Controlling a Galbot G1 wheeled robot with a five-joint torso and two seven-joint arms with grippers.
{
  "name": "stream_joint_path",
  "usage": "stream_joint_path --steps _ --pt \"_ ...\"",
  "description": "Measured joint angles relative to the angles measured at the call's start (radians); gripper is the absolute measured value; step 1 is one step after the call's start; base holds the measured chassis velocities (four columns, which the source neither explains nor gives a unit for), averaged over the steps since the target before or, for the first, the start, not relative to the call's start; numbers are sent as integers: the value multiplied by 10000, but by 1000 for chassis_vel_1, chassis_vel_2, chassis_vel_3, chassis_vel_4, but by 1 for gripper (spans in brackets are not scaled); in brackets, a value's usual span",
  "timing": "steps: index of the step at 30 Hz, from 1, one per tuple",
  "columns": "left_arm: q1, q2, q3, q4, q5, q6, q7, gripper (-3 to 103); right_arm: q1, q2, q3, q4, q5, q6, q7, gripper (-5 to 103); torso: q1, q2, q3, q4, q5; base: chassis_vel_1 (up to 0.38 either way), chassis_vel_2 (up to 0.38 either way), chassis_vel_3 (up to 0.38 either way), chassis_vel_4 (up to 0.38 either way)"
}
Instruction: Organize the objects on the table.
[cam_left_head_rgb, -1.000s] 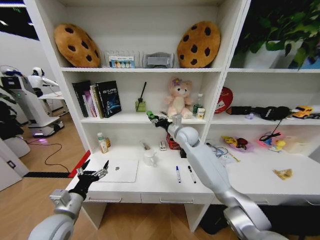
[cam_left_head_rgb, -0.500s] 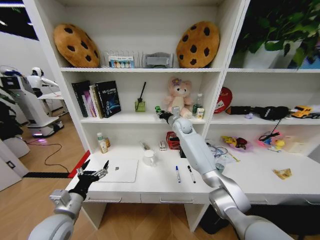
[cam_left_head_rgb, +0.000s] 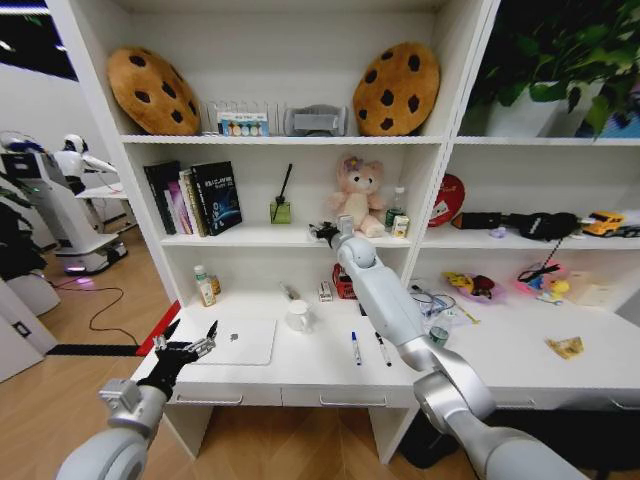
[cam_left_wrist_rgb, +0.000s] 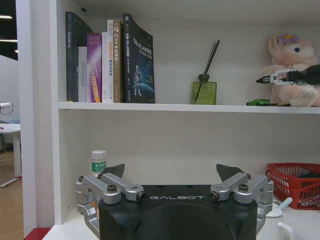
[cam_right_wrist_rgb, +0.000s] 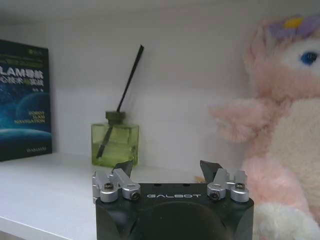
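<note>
Worktop (cam_left_head_rgb: 320, 375): mostly unsorted, by my reading.
Laptop (cam_left_head_rgb: 238, 341): shut, flat at the worktop's left end.
Right hand (cam_left_head_rgb: 322, 232): up at the middle shelf beside the pink plush bear (cam_left_head_rgb: 358, 196), fingers spread, holding nothing.
Left hand (cam_left_head_rgb: 186, 347): fingers wide, waiting off the worktop's left corner.
Red basket (cam_left_head_rgb: 346, 285): at the back; contents hidden.
2 pens (cam_left_head_rgb: 356, 347): lying mid-worktop, side by side.
Yellow scrap (cam_left_head_rgb: 566, 347): far right.
Green toy car (cam_left_wrist_rgb: 258, 102): already on the shelf, just below the right hand.
</note>
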Motion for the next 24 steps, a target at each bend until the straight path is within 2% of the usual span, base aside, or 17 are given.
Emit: stream_joint_path --steps 2,3,4,5,6,8,9,11,13,14,15,18,19,21,22,23,24 --pt "0 0 0 0 0 0 0 100 -151 -180 -139 585 243 -182 282 79 0 0 -1 0 -1 0 0 0 0" --pt "0 0 0 0 0 0 2 100 -407 -433 -362 1372 706 -465 747 90 -1 1 -1 0 -1 0 0 0 0" --pt "1 0 0 0 0 0 1 100 -847 -756 -620 2319 1285 -715 1458 95 -2 1 -1 1 -1 0 0 0 0" --pt "0 0 0 -1 0 0 8 100 -1262 -970 -813 3025 1681 -793 2097 95 -2 1 -2 -1 1 0 0 0 0" --pt "0 0 0 -1 0 0 8 100 -1262 -970 -813 3025 1681 -793 2097 95 -2 1 -2 -1 1 0 0 0 0" --pt "0 -1 0 0 0 1 4 100 -2609 -1611 -1116 4927 2764 -1088 3827 100 -2 1 -1 0 3 0 0 0 0" --pt "0 -1 0 0 0 1 4 100 -2609 -1611 -1116 4927 2764 -1088 3827 100 -2 1 -1 0 3 0 0 0 0" --pt "0 0 0 0 0 1 5 100 -3393 -2014 -997 5807 3079 -1288 4441 100 -3 1 -2 1 3 0 0 0 0" --pt "0 -1 -2 -1 0 1 0 100 -4133 -2430 -702 6419 3126 -1389 4704 100 -3 1 -3 1 2 0 0 0 0" --pt "0 0 0 0 0 1 -2 100 -4997 -2892 -240 6960 3011 -1429 4708 100 -2 1 -3 -1 1 0 0 0 0" --pt "0 0 0 0 0 1 -2 100 -4997 -2892 -240 6960 3011 -1429 4708 100 -2 1 -3 -1 1 0 0 0 0" --pt "0 0 0 1 0 1 1 100 -7273 -3511 1067 7132 2232 -1248 3872 100 -3 1 -2 -9 5 0 0 0 0" --pt "0 0 0 1 0 1 1 100 -7273 -3511 1067 7132 2232 -1248 3872 100 -3 1 -2 -9 5 0 0 0 0" --pt "0 0 0 0 0 2 2 100 -7795 -3505 1476 6605 1631 -838 3249 100 -4 3 -2 -4 1 0 0 0 0" --pt "0 0 0 0 0 2 2 100 -7795 -3505 1476 6605 1631 -838 3249 100 -4 3 -2 -4 1 0 0 0 0" --pt "0 0 0 0 0 1 2 100 -7988 -3400 1660 6067 1048 -370 2582 100 -4 1 -1 0 3 0 0 0 0" --pt "0 0 0 0 0 2 2 100 -8044 -3255 1710 5676 777 -157 2230 100 -3 1 -1 0 1 0 0 0 0"
